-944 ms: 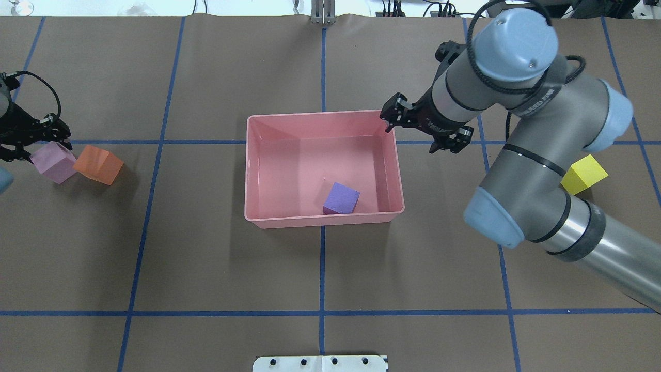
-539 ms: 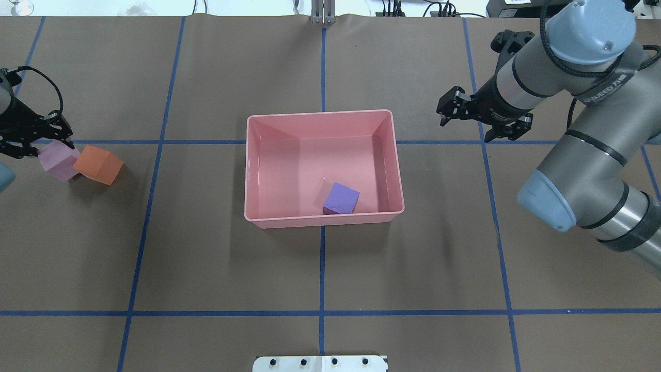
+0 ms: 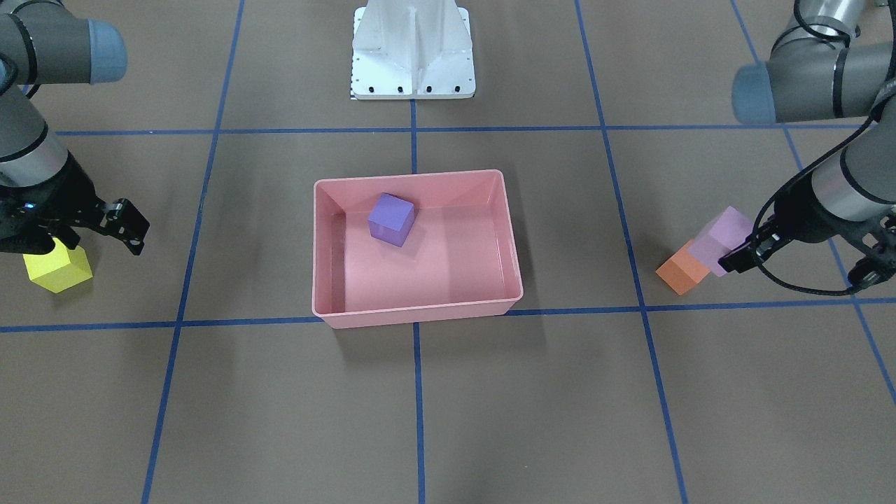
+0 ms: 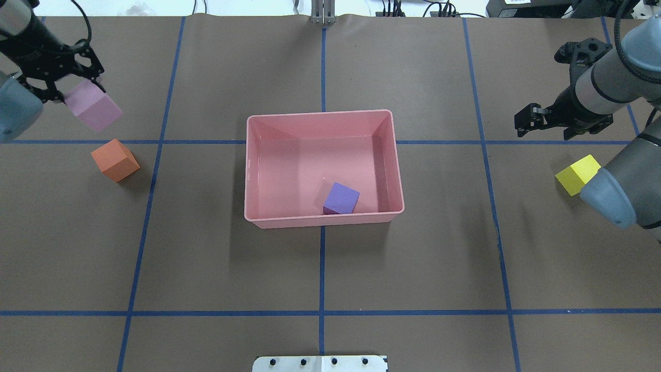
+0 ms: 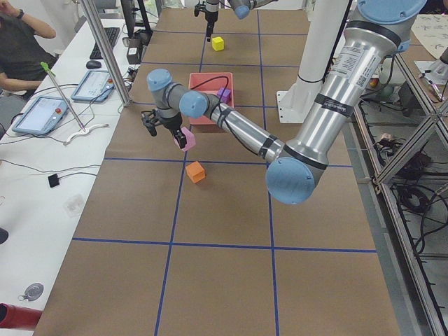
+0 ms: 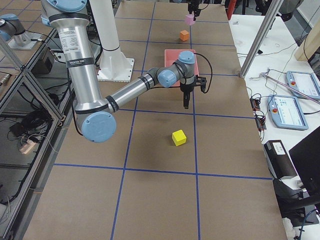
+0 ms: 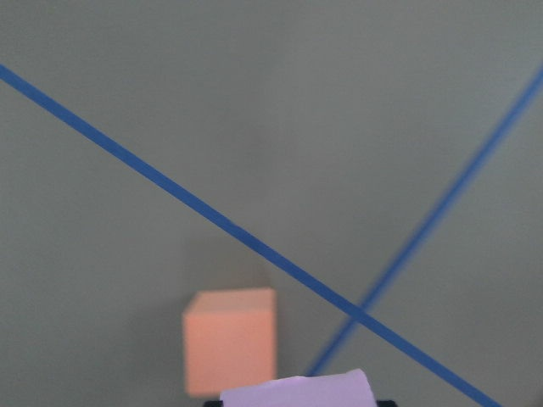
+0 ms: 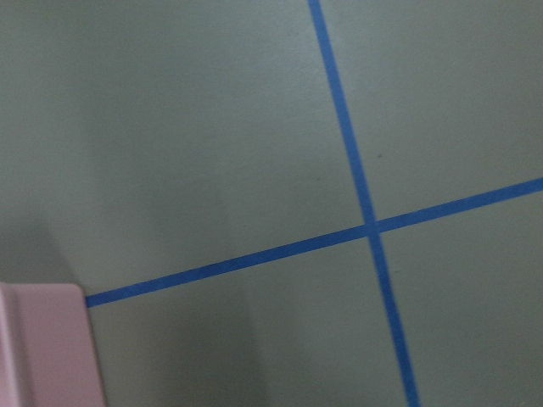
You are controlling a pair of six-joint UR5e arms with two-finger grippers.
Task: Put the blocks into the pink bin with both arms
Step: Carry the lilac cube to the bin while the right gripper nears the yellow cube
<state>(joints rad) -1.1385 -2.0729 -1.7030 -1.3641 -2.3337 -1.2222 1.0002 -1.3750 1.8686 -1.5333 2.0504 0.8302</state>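
**Counter and fixtures.** The counter (image 4: 413,268) is brown and gridded with blue tape lines (image 4: 321,268). A white pedestal base (image 3: 411,49) stands at the middle of the robot-side edge.

**Arms.** The right arm (image 4: 614,82) reaches in along the right edge. In the overhead view its blue elbow cap covers one corner of the yellow block (image 4: 574,174). The left arm (image 3: 840,185) comes in at the left edge.

**Pink bin.** The pink bin (image 4: 252,170) sits at the counter's middle, well apart from both side edges.

**Grippers.**
- The left gripper (image 4: 76,85) hangs near the far left corner. Its jaws are clenched on the pink-lilac block (image 4: 94,107), which is clear of the counter.
- The right gripper (image 4: 542,129) hovers near the right edge, on the far side of the yellow block. Its jaws are spread and hold nothing.

**Blocks.**
- The purple block (image 4: 341,198) lies inside the bin against its robot-side wall.
- The orange block (image 4: 114,160) rests on the counter near the left edge, to the robot side of the held block and apart from it. The left wrist view shows it directly below the gripper.
- The yellow block rests on the counter near the right edge.
- The bin's side walls stand between each outer block and the bin floor.

**Changes since half a second ago.**
- The pink-lilac block was on the counter, touching the orange one. It has been raised and carried toward the far edge.
- The orange block has turned and shifted slightly.
- The right gripper has withdrawn farther from the bin toward the right edge.
- The yellow block has come back into overhead view.
- The purple block has not moved.
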